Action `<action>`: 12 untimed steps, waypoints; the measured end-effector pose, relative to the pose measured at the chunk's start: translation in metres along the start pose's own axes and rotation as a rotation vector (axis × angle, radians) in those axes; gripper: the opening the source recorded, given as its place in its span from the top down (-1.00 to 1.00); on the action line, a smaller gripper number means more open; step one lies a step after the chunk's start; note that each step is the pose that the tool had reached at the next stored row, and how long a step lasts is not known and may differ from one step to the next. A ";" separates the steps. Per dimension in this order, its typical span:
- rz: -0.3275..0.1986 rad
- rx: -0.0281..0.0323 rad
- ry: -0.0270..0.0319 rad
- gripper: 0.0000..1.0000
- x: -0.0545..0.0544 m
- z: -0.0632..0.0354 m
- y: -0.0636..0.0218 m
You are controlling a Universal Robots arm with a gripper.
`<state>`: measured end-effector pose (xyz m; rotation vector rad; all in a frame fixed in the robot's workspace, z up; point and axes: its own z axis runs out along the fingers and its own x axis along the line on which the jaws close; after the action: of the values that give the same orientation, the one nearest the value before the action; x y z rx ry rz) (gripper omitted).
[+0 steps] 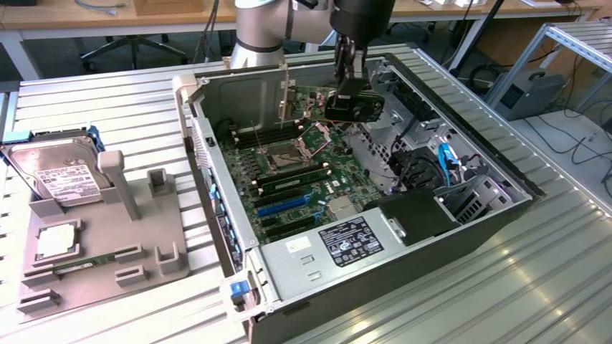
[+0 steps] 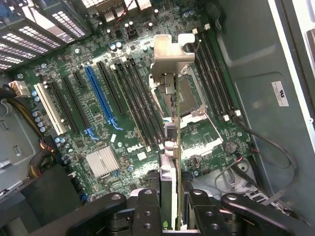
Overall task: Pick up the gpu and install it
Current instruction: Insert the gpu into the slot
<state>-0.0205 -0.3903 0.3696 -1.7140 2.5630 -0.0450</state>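
- The black claw [image 2: 170, 209] is clamped on the gpu [image 2: 171, 162], a thin flat card with a brownish-green circuit board. One black finger [image 2: 147, 206] sits against each face of the card.
- A silver metal bracket [image 2: 170, 56] closes the end of the card away from the claw.
- The gpu stands on edge in the air inside the open black and grey computer case [image 1: 402, 287]. It is above the green motherboard [image 2: 74, 142] and not seated in any slot.
- In the wrist view the card runs edge-on over the silver processor socket [image 2: 192, 98], between the two banks of black memory slots.
- The long blue expansion slot [image 2: 101, 96] and the white slot [image 2: 49, 108] lie off to one side, apart from the card. A ribbed silver heatsink [image 2: 101, 160] sits near the blue slot's end.
- In the exterior view the silver-grey robot arm [image 1: 260, 32] stands behind the far part of the case, and the bracket end points to the exterior view's left.
- On the ribbed metal desk [image 1: 535, 287], at the exterior view's left of the case, a grey moulded holder [image 1: 143, 229] carries a silver hard drive with a white label [image 1: 57, 179] and a narrow green memory stick [image 1: 86, 263].
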 end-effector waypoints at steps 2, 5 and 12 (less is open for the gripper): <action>-0.004 -0.0001 -0.0003 0.47 0.000 0.0000 0.0000; -0.010 -0.0003 -0.0007 0.47 0.000 0.0001 0.0000; -0.026 -0.0008 -0.0015 0.47 0.000 0.0001 0.0000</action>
<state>-0.0205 -0.3904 0.3695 -1.7467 2.5403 -0.0438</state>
